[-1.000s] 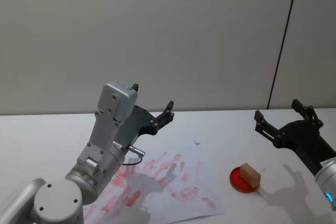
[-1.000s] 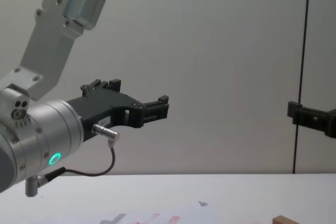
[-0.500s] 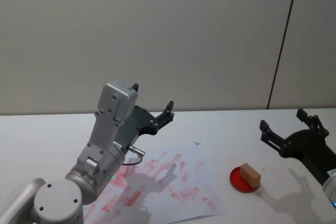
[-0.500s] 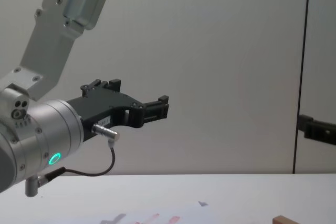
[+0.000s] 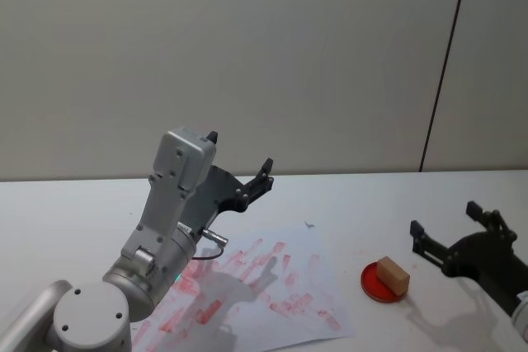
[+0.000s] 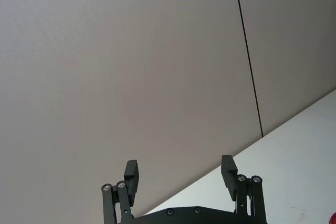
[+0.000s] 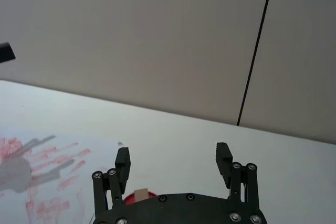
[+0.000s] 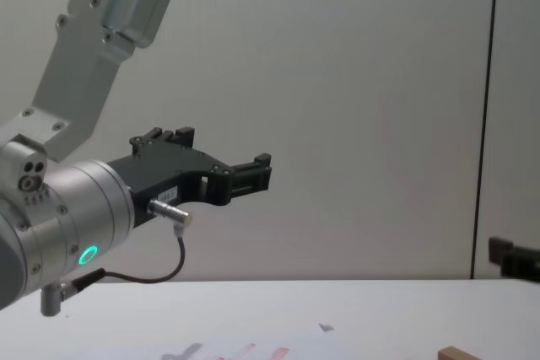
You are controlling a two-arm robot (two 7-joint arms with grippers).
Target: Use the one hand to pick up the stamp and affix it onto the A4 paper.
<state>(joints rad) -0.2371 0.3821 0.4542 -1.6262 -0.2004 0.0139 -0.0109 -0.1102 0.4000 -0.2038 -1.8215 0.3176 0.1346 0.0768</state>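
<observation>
The stamp waits on a red ink pad, and nothing grips it yet. Taking the scene from largest to smallest: the white desk [image 5: 82, 204] carries everything, and the A4 paper [image 5: 307, 246] lies flat on its left-centre part, already crowded with smeared red prints. The left tool [image 5: 239, 150] hangs raised above the paper's left half, jaws apart and empty, apparently parked. The right tool [image 5: 444, 220] hovers low over the desk's right side, just to the right of the pad, its jaws spread wide with nothing between them. The red pad [image 5: 371, 280] sits near the paper's right edge, and the stamp [image 5: 393, 274], a small light-wood block, rests on the pad's right part. In the right wrist view the stamp [image 7: 140, 194] shows close beside one finger's base rather than centred between the two, so my worry is an off-centre close: one pad would likely meet the block first and twist or topple it, or push the shallow pad along the desk. A skewed grip would probably press unevenly and add another smear. The sheet looks loose, so a sticky face might lift or drag it, and the parked left arm above the paper narrows the room for setting down.
</observation>
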